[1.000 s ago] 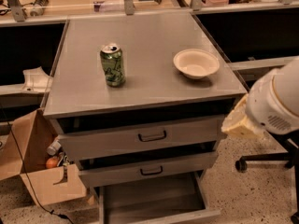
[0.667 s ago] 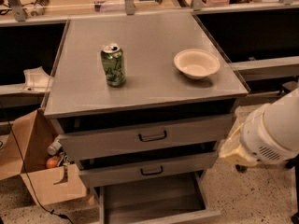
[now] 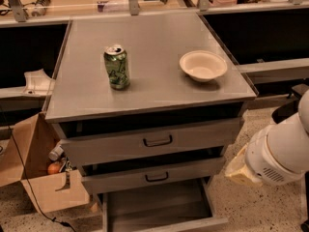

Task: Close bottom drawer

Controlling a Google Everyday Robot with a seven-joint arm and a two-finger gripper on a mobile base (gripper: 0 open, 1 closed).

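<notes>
Gripper (image 3: 240,170) hangs just right of the cabinet (image 3: 154,88) — whether open or closed, I cannot tell. Down-left of it the bottom drawer (image 3: 159,209) stands pulled out — bowl (image 3: 203,65) up-left.

bottom drawer (image 3: 154,204) is pulled out, its front at the frame's lower edge. top drawer (image 3: 111,146) and middle drawer (image 3: 193,170) are slightly ajar. gripper (image 3: 238,167) is on the right, just beside the cabinet (image 3: 154,88), level with the middle drawer. can (image 3: 117,66) and bowl (image 3: 203,65) sit on top, well apart.
</notes>
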